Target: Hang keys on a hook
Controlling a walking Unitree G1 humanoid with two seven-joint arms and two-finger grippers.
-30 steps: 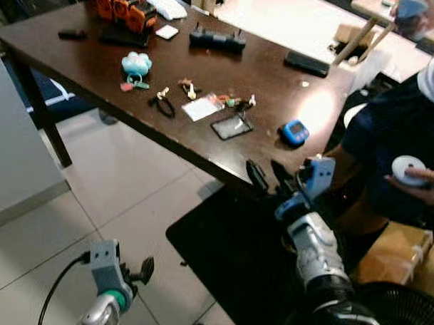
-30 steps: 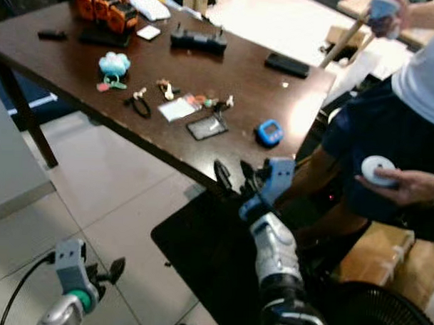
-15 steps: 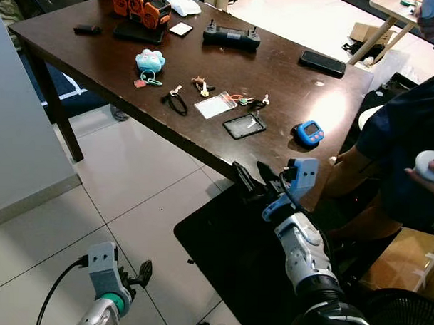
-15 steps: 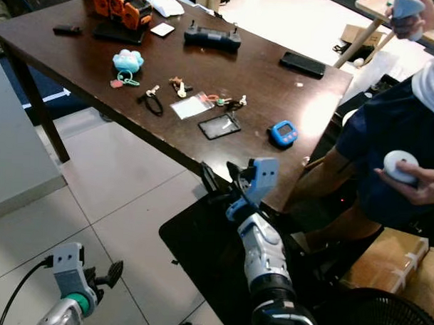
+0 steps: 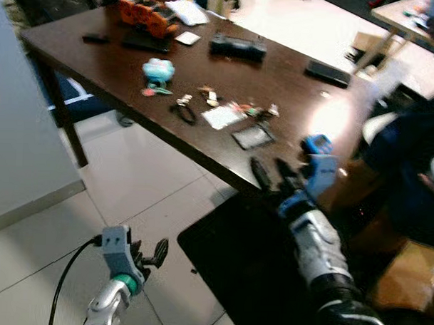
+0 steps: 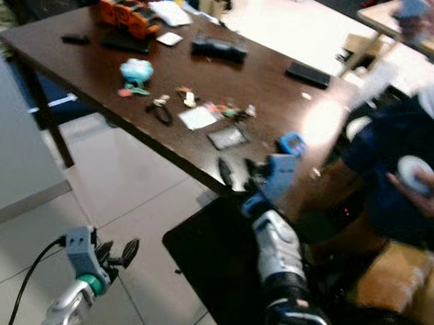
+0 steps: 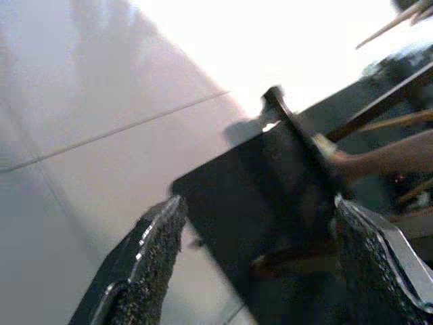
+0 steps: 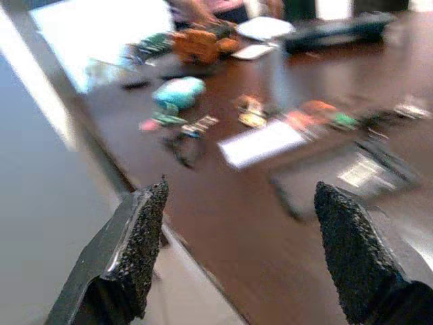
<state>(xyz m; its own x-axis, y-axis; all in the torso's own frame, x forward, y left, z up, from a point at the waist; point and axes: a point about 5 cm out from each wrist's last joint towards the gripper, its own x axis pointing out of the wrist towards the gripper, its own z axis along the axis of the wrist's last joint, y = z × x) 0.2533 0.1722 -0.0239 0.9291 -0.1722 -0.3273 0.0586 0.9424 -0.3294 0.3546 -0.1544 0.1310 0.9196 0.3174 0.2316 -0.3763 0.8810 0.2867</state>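
Nearest me, my left gripper (image 5: 148,258) hangs idle over the floor, jaws apart, while my right gripper (image 5: 272,174), jaws apart and empty, reaches toward the table (image 5: 92,58) edge, the keys (image 5: 182,108) lying farther on.

Dark brown wooden table (image 6: 99,66), a pale turquoise plush keyring (image 6: 135,70), orange blocky battery packs (image 6: 127,12), a bright blue small device (image 6: 290,144), pale grey tiled floor (image 6: 109,180)
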